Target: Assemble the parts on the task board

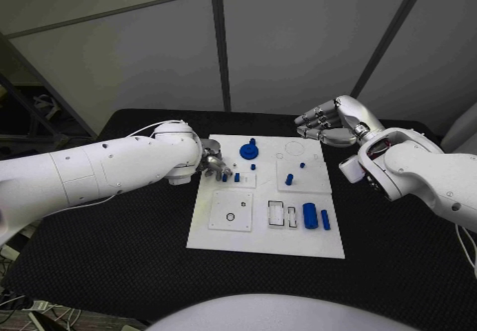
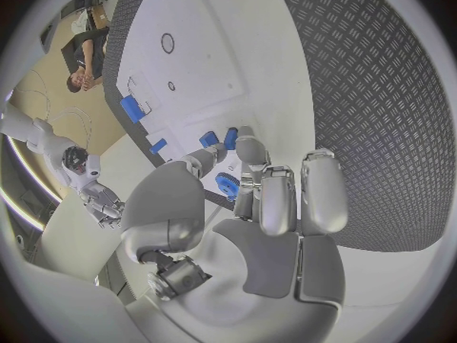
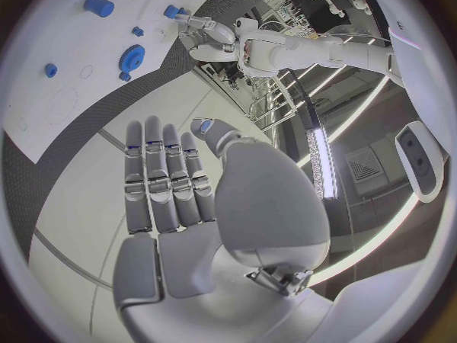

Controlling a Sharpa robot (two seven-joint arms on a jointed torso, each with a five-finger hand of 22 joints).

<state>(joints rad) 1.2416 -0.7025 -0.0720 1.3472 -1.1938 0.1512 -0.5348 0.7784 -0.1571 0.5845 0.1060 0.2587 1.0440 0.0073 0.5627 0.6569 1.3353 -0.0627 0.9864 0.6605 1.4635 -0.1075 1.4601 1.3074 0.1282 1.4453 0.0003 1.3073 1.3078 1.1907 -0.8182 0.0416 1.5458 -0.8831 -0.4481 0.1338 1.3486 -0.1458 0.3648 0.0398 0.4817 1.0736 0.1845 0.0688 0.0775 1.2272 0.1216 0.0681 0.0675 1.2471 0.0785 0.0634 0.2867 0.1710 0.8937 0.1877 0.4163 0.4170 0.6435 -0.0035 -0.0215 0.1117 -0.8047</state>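
Left hand [image 1: 211,164] is down at the task board's [image 1: 267,241] left edge, our fingertips [image 2: 233,139] opening around small blue pegs [image 1: 229,177] standing in a square plate; whether one is truly pinched we cannot tell. Beside them sits the blue gear [image 1: 249,149], with a blue cylinder [image 1: 310,215] and bar [image 1: 325,220] lying nearer us. Right hand [image 1: 331,123] hovers off the board's far right corner, fingers straight, together, holding nothing. We judge it an early peg step; next we leave the pegs in the plate and move to the blue gear.
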